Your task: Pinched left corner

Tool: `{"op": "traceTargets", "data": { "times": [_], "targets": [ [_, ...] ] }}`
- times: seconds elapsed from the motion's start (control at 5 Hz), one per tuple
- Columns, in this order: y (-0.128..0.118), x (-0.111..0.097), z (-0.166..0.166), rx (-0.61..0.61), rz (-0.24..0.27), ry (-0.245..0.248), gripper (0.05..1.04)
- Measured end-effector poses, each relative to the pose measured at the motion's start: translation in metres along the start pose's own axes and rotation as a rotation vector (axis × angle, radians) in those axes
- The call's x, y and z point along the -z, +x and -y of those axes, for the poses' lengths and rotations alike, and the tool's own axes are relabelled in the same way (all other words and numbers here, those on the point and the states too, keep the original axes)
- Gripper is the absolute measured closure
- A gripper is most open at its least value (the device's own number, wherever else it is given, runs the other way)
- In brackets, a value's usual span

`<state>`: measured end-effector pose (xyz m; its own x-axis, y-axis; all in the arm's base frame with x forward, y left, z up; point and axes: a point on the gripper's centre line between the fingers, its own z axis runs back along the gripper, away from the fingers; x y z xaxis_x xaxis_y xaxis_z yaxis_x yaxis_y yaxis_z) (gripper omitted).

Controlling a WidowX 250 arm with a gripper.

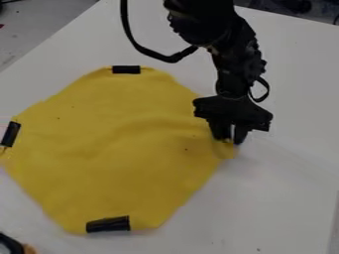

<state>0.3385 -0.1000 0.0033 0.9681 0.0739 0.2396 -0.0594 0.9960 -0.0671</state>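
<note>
The gripper [231,141] hangs down at the right corner of the yellow cloth [119,154], right of the middle of the view. Its two fingers stand close together, with a bit of the cloth's edge pinched between the tips. The cloth lies spread out, with a low crease running across its middle towards the gripper. Black strips mark its top corner [126,69], left corner [11,134] and bottom corner [108,224]. Whatever marks the right corner is hidden by the gripper.
A white table [291,198] carries the cloth. A black and orange object [13,245] juts in at the bottom left. The table's edge slants across the upper left, with grey floor beyond. A black cable loops beside the arm.
</note>
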Motion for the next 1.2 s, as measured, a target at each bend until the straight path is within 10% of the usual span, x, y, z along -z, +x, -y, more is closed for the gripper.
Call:
{"op": "traceTargets", "data": {
  "times": [0.4, 0.8, 1.2],
  "targets": [
    [-0.005, -0.008, 0.031, 0.047, -0.078, 0.034, 0.078],
    [0.002, -0.029, 0.028, 0.126, -0.204, 0.034, 0.084],
    [0.004, -0.04, 0.006, 0.116, -0.139, 0.011, 0.084]
  ]
}}
